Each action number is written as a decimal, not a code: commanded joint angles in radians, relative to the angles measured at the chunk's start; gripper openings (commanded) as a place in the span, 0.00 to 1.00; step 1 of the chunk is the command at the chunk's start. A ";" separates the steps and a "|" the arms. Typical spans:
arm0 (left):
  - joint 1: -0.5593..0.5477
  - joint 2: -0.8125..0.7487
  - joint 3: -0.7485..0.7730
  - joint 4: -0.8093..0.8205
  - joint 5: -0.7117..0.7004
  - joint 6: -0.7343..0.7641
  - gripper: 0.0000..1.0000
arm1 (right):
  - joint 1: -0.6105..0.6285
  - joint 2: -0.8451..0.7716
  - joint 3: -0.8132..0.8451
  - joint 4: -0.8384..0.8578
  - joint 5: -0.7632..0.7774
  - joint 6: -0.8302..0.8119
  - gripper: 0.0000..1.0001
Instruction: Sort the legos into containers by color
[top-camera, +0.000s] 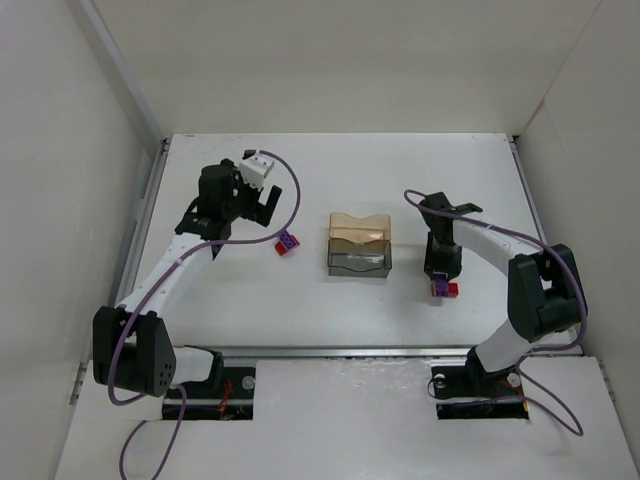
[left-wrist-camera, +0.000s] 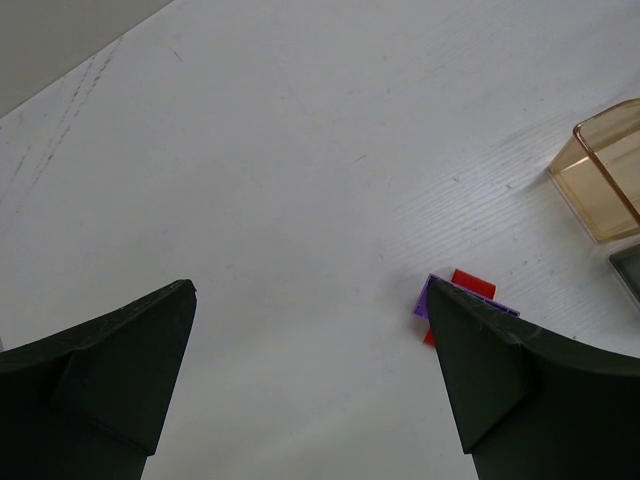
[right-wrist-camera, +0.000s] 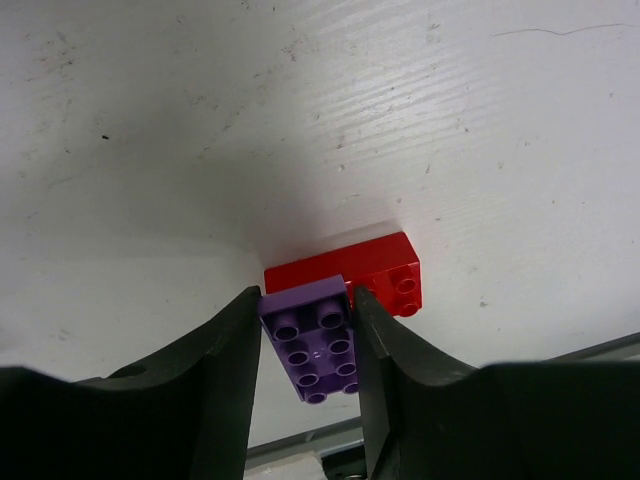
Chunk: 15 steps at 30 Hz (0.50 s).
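Note:
My right gripper (right-wrist-camera: 308, 310) is shut on a purple brick (right-wrist-camera: 314, 336), studs toward the camera, joined to a red brick (right-wrist-camera: 375, 270) that lies on the table. In the top view this pair (top-camera: 445, 289) sits under the right gripper (top-camera: 441, 280), right of the containers. The amber tray (top-camera: 360, 227) and the grey tray (top-camera: 359, 260) stand joined at the table's middle. A second red-purple pair (top-camera: 287, 243) lies left of the trays. My left gripper (top-camera: 265, 208) is open above the table, just up-left of that pair, which shows partly hidden behind its right finger (left-wrist-camera: 452, 297).
White walls enclose the table (top-camera: 340, 170) on the left, back and right. A metal rail (top-camera: 380, 351) runs along the near edge. The amber tray's corner (left-wrist-camera: 605, 175) shows at the right of the left wrist view.

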 joint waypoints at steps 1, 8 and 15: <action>0.000 -0.047 -0.013 0.040 0.000 -0.010 0.99 | 0.001 -0.022 0.006 -0.012 0.012 -0.002 0.00; -0.018 -0.056 0.028 -0.046 0.219 0.108 0.99 | 0.010 -0.184 0.191 0.047 -0.133 -0.054 0.00; -0.136 -0.056 0.137 0.018 0.412 0.312 0.99 | 0.104 -0.238 0.324 0.512 -0.659 -0.011 0.00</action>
